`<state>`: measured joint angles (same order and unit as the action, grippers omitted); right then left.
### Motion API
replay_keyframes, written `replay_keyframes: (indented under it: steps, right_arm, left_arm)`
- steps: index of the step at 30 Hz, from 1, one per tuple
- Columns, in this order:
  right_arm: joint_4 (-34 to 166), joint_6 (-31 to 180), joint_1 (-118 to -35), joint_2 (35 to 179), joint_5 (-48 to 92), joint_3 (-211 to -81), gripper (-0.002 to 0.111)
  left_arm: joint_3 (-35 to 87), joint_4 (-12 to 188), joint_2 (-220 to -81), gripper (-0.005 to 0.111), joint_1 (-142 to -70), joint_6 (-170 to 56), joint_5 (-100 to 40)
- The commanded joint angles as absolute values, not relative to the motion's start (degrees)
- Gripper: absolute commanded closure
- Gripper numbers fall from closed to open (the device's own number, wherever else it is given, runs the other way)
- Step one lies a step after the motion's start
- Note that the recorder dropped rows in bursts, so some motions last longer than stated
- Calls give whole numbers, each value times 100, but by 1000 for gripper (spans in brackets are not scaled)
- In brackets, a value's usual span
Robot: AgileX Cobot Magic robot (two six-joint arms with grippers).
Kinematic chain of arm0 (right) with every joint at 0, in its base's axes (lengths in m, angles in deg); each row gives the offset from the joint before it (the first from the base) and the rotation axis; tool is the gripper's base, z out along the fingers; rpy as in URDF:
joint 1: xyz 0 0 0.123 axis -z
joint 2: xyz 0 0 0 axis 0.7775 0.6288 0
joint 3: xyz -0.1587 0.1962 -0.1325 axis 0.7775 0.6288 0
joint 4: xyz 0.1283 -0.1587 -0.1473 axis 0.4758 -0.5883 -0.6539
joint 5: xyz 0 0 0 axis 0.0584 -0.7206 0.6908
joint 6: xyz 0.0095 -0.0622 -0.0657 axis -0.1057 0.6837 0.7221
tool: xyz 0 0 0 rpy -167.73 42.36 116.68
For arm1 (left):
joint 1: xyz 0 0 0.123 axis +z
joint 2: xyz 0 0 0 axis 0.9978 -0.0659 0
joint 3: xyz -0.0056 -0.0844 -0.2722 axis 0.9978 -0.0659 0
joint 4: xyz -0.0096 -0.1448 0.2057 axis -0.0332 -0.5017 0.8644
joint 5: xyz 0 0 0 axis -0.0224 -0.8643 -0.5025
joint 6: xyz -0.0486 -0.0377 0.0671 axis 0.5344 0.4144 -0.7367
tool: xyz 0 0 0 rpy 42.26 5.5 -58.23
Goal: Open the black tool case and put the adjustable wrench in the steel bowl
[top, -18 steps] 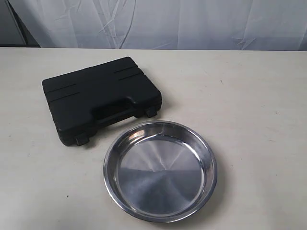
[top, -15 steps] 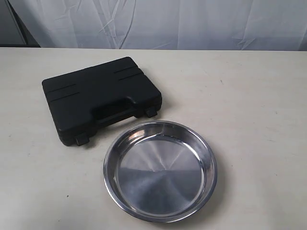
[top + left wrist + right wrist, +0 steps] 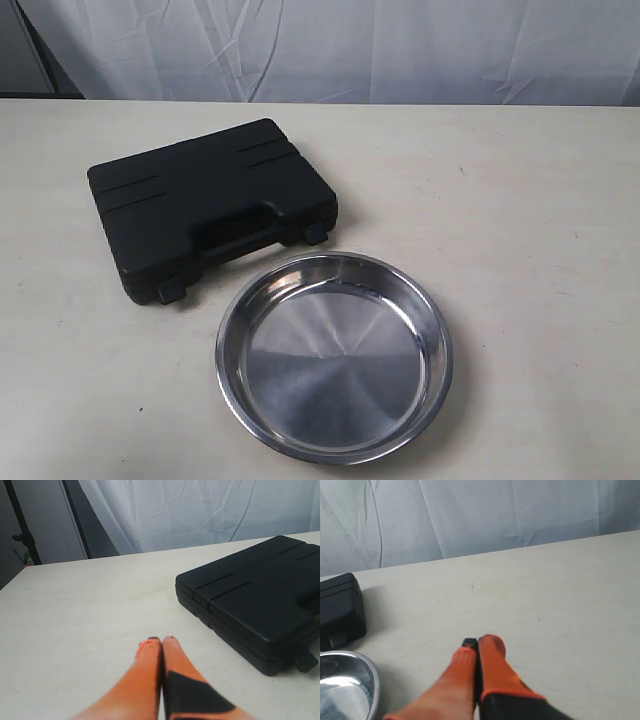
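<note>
- Black tool case [image 3: 205,200]: lies flat and closed, left of centre, set at an angle to the table edge; paired grooves cross its lid.
- Handle cut-out [image 3: 232,232]: on the case's long side that faces the bowl, between two small latches [image 3: 170,292], both down.
- Steel bowl [image 3: 335,370]: stands upright, in front and to the right of the case; its rolled rim lies just beside the case's near corner.
- Table [image 3: 530,220]: pale, matte surface bearing both objects.
- Backdrop [image 3: 400,50]: creased white cloth behind the table.
</note>
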<state>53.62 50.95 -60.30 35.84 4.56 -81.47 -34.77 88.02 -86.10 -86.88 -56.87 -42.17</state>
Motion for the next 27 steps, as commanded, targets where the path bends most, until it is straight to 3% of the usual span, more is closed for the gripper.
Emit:
replay_keyframes:
  steps: [1,8,18,23,24,27]
  right_arm:
    - [5387,5092,-6015,3550,849,-8133,108]
    - [6945,4885,-6015,3550,2506,-8133,108]
    - [8380,4166,-6015,3550,3473,-8133,108]
    - [9262,2270,-6015,3550,3728,-8133,108]
    - [9036,1321,-6015,3550,4256,-8133,108]
    - [8308,1510,-6015,3550,5722,-8133,108]
  left_arm:
    - [-3466,8802,-8588,106,-8739,-5657,-4157]
    - [-3466,8802,-8588,106,-8739,-5657,-4157]
    - [-3466,8802,-8588,106,-8739,-5657,-4157]
    - [-3466,8802,-8588,106,-8739,-5657,-4157]
    - [-3466,8802,-8588,106,-8739,-5657,-4157]
    - [-3466,8802,-8588,106,-8739,-5657,-4157]
